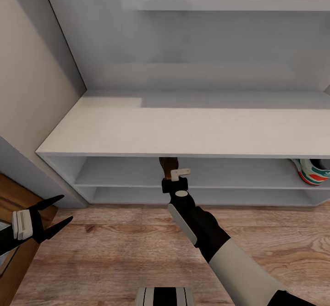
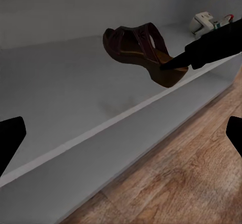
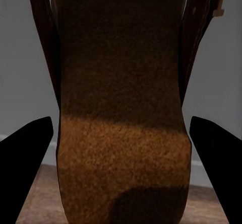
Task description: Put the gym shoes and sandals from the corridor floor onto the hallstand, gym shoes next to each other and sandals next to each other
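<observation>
One dark brown sandal (image 1: 168, 162) hangs at the front edge of the hallstand's (image 1: 183, 132) upper shelf tier, near the middle. My right gripper (image 1: 171, 168) is shut on its heel end. The left wrist view shows the sandal (image 2: 143, 48) slightly above the shelf (image 2: 60, 83), a black finger against its heel. Its tan footbed (image 3: 121, 133) runs between my right fingertips (image 3: 30, 148). One gym shoe (image 1: 314, 171) sits on the same shelf at the far right and shows small in the left wrist view (image 2: 204, 21). My left gripper (image 1: 64, 210) is open and empty over the corridor floor (image 1: 114, 251).
A beige wall (image 1: 27, 68) closes the left side of the hallstand. A brown wooden panel (image 1: 13, 205) stands at the lower left beside my left gripper. The lower shelf tier (image 1: 137, 196) sits just above the floor planks.
</observation>
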